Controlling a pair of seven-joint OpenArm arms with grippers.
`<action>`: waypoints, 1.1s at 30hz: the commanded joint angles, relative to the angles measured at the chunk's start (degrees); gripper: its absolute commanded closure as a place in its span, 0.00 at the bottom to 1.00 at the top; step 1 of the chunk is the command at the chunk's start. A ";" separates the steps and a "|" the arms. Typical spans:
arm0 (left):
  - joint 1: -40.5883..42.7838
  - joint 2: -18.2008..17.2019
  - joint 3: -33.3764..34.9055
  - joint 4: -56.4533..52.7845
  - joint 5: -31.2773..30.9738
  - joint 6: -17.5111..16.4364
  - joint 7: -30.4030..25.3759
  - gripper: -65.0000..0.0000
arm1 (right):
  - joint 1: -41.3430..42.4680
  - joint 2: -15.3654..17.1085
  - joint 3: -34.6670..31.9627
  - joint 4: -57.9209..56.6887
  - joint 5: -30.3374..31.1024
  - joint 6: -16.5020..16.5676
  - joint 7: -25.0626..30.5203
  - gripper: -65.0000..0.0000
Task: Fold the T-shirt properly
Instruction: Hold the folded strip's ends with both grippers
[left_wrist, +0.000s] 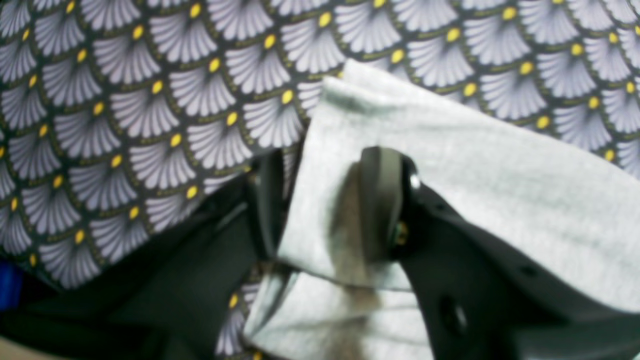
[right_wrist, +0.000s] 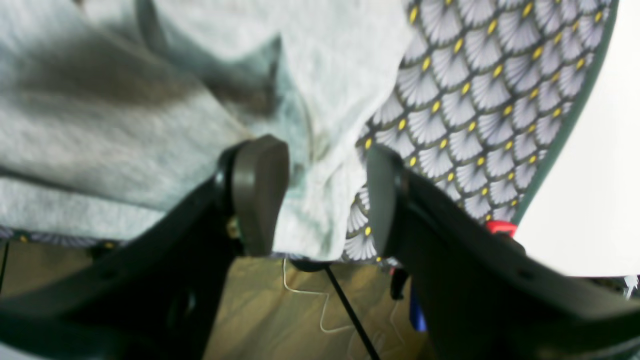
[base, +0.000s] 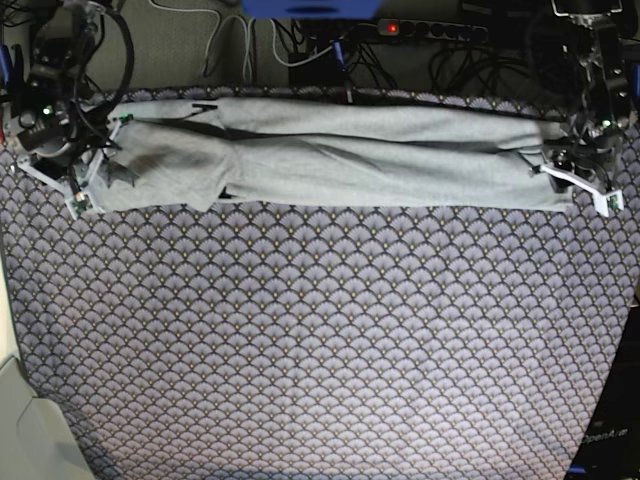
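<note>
T-shirt (base: 340, 165) stretched into a long narrow band along the far edge of the scallop-patterned cloth (base: 320, 350), already folded lengthwise at least once, plain side up. Rumpled and bunched at the right arm's end, flatter toward the left arm's end — not yet a tidy packet.

Left gripper (left_wrist: 325, 200) part open above a folded corner of the shirt, one pad over the fabric, the other dark finger beyond its edge. Right gripper (right_wrist: 320, 200) spread apart, jaws either side of a hanging hem, no pinch visible — released, by the look of it.

Judged roughly midway: lengthwise fold done; crosswise folds left, plus smoothing of the creased end near the right gripper. Cables and a power strip (base: 430, 30) behind the table, well clear of the shirt.
</note>
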 joint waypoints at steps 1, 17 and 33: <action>-0.48 -0.83 -0.45 1.07 -0.06 -0.14 -1.06 0.61 | 0.65 0.51 0.15 0.83 0.07 -0.23 0.86 0.53; 0.05 -0.48 -2.39 1.34 -0.06 -0.14 -1.06 0.54 | 1.00 0.34 0.06 -3.91 0.07 -0.23 1.21 0.53; -0.04 1.46 -2.03 0.90 -0.15 -0.14 0.17 0.54 | 1.00 0.34 -0.12 -4.00 0.07 -0.23 1.21 0.53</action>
